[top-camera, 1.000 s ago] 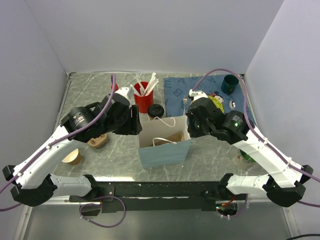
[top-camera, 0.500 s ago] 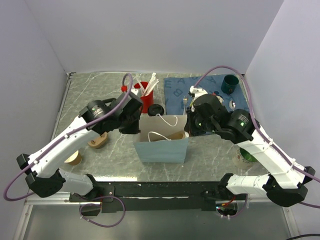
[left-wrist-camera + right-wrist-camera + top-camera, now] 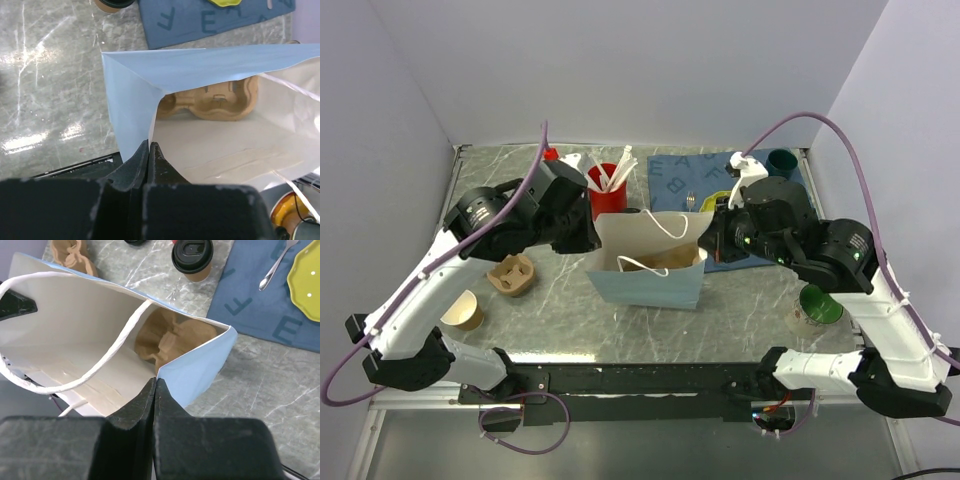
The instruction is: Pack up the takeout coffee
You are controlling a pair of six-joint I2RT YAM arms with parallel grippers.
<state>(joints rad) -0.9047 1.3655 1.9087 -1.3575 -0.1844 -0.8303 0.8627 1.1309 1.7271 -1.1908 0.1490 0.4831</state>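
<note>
The takeout coffee (image 3: 192, 256), a brown cup with a black lid, stands on the table just beyond the bag's far side; only its lid (image 3: 631, 211) shows in the top view. The light blue paper bag (image 3: 650, 285) hangs above mid-table, its mouth held wide. My left gripper (image 3: 149, 145) is shut on the bag's left rim. My right gripper (image 3: 155, 381) is shut on its right rim. A brown pulp cup carrier (image 3: 170, 342) lies on the bag's floor.
A second pulp carrier (image 3: 512, 275) and a lidless paper cup (image 3: 462, 312) sit at the left. A red cup of white utensils (image 3: 607, 192) stands behind the bag. A blue placemat (image 3: 682, 180) holds a yellow plate (image 3: 307, 285) and a fork (image 3: 277, 265). A green bowl (image 3: 820, 303) sits near right.
My left gripper swung in and shut on the bag's left rim. The right arm rose, and the bag's mouth now spreads wider between both grippers.
</note>
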